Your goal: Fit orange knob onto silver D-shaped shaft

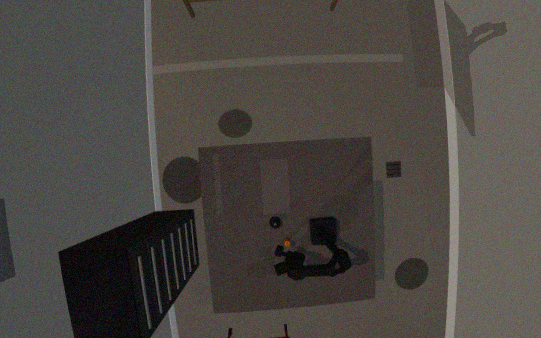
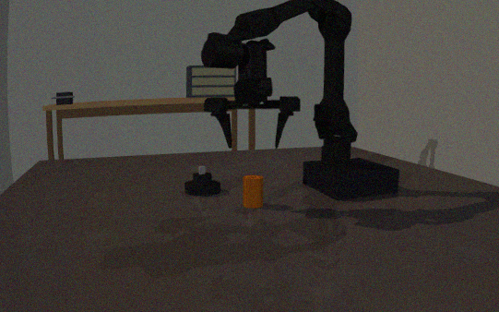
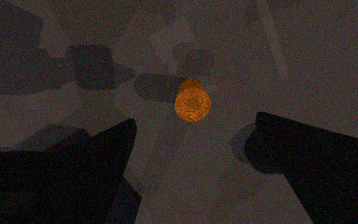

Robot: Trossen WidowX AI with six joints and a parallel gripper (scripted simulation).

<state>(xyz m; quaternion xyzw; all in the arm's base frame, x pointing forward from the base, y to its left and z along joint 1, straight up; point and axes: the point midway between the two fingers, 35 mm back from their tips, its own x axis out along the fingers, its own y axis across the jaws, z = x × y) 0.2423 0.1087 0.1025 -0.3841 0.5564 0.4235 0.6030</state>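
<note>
The orange knob [image 1: 287,243] [image 2: 253,192] [image 3: 193,102] stands upright on the table, apart from the pedestal. Its underside hole is hidden. The black round pedestal [image 1: 275,222] [image 2: 202,187] stands to the knob's left in the exterior view, with the short silver shaft [image 2: 202,170] upright on top. The shaft's flat side cannot be made out. My gripper [image 2: 254,147] [image 3: 195,121] is wide open and empty, fingers pointing down, well above the table. In the wrist view the knob shows between and slightly beyond the fingertips. A dark round shape, probably the pedestal, is partly hidden behind the right finger there.
The arm's black base [image 1: 323,230] [image 2: 350,179] stands on the table [image 2: 249,268] to the right of the knob. Arm shadows fall across the table. A wooden table [image 2: 124,105] with a drawer unit [image 2: 212,82] stands against the back wall.
</note>
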